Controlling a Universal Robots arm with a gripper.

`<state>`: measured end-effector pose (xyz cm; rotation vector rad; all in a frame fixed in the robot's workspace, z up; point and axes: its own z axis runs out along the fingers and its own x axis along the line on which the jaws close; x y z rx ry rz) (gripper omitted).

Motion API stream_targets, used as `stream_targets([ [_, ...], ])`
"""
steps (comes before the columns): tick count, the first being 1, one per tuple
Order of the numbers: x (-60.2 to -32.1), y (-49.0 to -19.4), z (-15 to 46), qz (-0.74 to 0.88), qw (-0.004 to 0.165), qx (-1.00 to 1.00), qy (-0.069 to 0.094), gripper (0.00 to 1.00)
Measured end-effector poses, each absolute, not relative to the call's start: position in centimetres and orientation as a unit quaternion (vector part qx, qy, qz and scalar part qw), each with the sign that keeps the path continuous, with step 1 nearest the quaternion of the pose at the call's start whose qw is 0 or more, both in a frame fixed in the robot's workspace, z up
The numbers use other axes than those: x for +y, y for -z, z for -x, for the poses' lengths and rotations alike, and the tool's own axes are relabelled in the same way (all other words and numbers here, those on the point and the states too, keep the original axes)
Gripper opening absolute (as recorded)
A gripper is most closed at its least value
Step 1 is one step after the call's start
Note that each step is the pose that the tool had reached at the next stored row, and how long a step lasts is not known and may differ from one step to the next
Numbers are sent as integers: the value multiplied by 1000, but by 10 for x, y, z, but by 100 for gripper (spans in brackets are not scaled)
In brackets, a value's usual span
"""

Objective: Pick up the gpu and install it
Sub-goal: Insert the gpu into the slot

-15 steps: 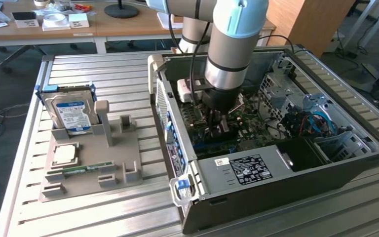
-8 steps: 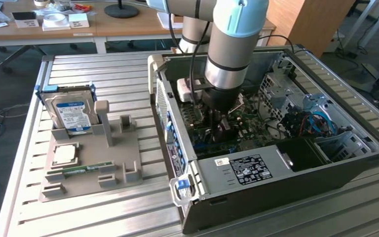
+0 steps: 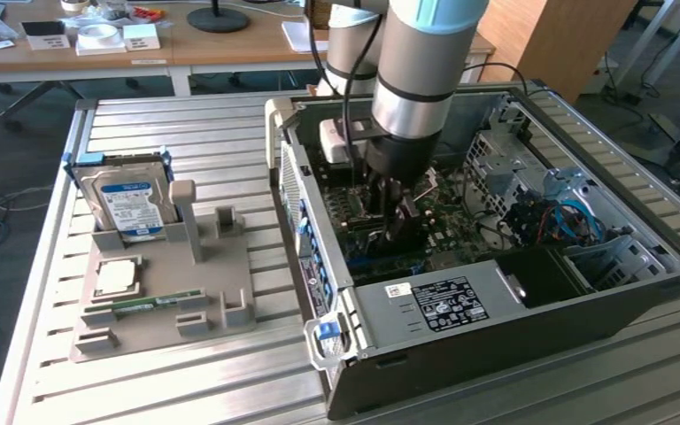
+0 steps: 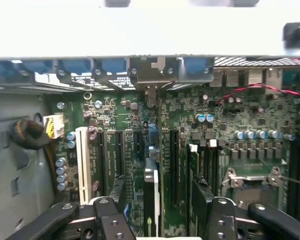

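Inside the open computer case (image 3: pixel 623 292), low over the green motherboard (image 4: pixel 230 115), hangs the gripper (image 3: pixel 390 217), jaws spread wide and grasping nothing. In the wrist view its two black fingers (image 4: pixel 215 220) stand well apart on either side of the gpu (image 4: pixel 151 192).

Item, the gpu: seen edge-on as a very slim upright card, standing in one of the long black expansion slots (image 4: pixel 173 165) on the motherboard, between the spread fingers and touching neither as far as can be told. One end reaches toward a metal bracket (image 4: pixel 151 75) at the case wall.

Item, a white slot (image 4: pixel 82 165), beside the black ones, with a row of small blue-topped capacitors (image 4: pixel 61 170) near it.

Item, a red wire (image 4: pixel 250 90) running across the board.

Item, the arm (image 3: pixel 417 80), silver and grey, descending into the case from above.

Item, a grey holder tray (image 3: pixel 163 297) on the slatted metal table (image 3: pixel 187 381), at the exterior view's left of the case. Standing in it, a hard drive (image 3: pixel 127 204) with a blue-white label; lying in it, a square processor (image 3: pixel 116 276) and a narrow green memory stick (image 3: pixel 151 304).
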<state>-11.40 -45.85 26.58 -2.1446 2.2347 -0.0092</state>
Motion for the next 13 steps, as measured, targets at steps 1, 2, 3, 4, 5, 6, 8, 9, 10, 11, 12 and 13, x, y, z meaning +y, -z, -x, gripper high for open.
stream_targets([
  [1, -458, -269, 114, 692, 22, 721, 3, 64],
  [2, -459, -273, 114, 692, 22, 721, 3, 64],
  [3, -459, -277, 114, 692, 22, 721, 3, 64],
  [4, -458, -281, 114, 692, 22, 721, 3, 64],
  [5, -458, -284, 114, 692, 22, 721, 3, 64],
  [6, -458, -287, 114, 692, 22, 721, 3, 64],
  [8, -459, -293, 114, 692, 22, 721, 3, 64],
  [9, -458, -295, 114, 692, 22, 721, 3, 64],
  [10, -459, -298, 114, 692, 22, 721, 3, 64],
  [11, -459, -300, 114, 692, 22, 721, 3, 64],
  [12, -458, -302, 114, 692, 22, 721, 3, 64],
  [13, -458, -305, 114, 692, 22, 721, 3, 64],
])
